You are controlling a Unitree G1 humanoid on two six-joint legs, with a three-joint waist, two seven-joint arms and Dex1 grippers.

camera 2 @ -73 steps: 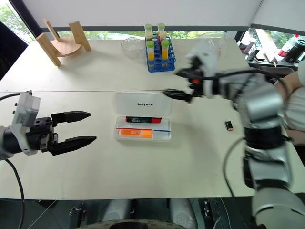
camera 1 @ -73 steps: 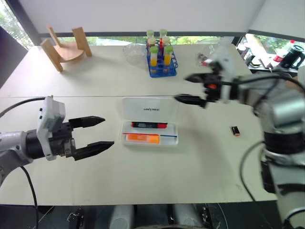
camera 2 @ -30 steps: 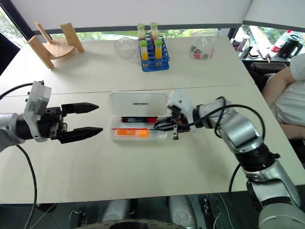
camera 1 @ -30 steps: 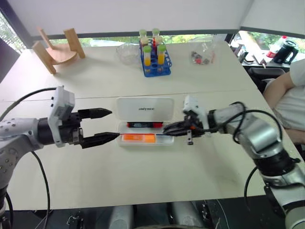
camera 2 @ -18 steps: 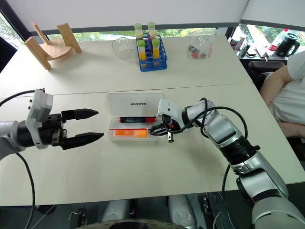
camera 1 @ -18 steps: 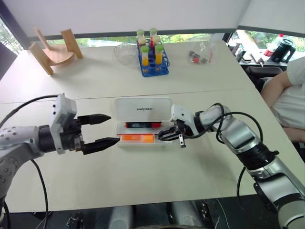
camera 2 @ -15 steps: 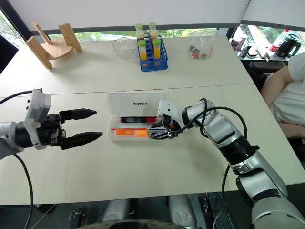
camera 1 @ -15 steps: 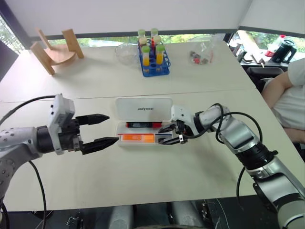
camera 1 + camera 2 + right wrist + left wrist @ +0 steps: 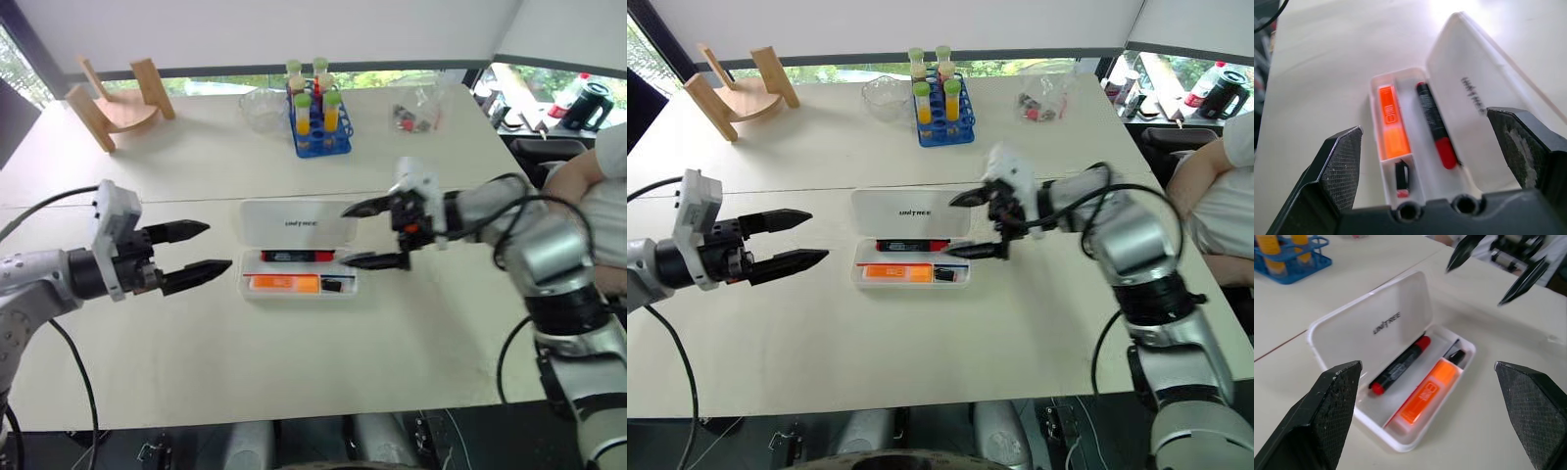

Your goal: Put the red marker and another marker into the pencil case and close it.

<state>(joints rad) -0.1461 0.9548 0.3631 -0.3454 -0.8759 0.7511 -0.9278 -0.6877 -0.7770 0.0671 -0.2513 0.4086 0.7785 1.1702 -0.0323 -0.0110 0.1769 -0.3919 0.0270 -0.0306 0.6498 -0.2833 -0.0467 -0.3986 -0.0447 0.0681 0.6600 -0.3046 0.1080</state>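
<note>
The left gripper is hovering with jaws spread, left of the pencil case lying lid-up mid-table, the red marker, orange highlighter and a small black block inside. The right gripper is hanging agape over its right end; a test-tube rack is standing near the far edge.

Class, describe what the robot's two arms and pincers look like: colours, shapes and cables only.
Both arms are silver-grey, jointed cylinders with loose black cables. The left pincer and right pincer each have two long, tapering black fingers with cross-hatched inner pads, mounted on a black body with a white housing.
</note>
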